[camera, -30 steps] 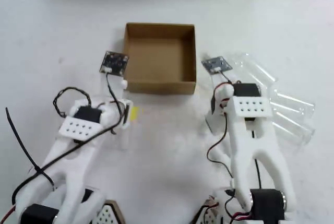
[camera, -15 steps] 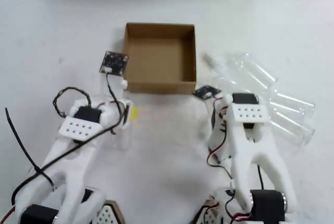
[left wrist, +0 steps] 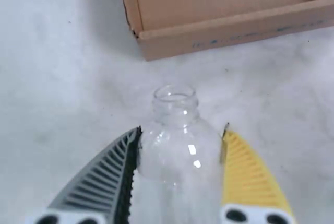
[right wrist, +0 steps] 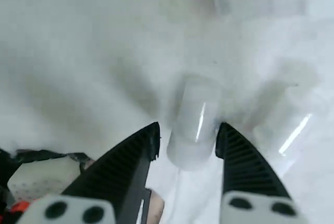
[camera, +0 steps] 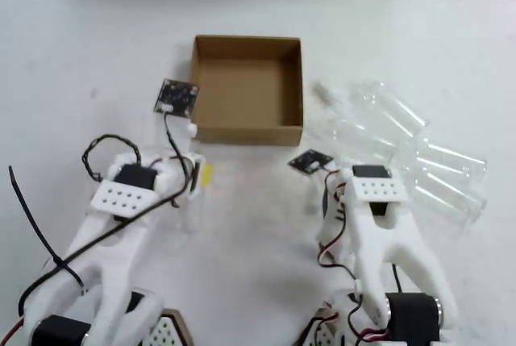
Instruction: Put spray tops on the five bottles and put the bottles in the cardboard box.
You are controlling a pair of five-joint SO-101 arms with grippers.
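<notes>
Left gripper (left wrist: 181, 129) clamped on bottle (left wrist: 176, 148), right gripper (right wrist: 188, 126) open around top (right wrist: 192, 138), yet to grip it: centre top over open neck (left wrist: 176, 101), then press.

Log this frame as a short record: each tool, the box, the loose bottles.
left tool: shut on an uncapped clear plastic bottle, near the brown cardboard box
right tool: open around a pale translucent cylinder, kind unclear
box: open-topped, no bottle inside yet
loose: clear plastic bottles lying on the white table beside the right arm
</notes>
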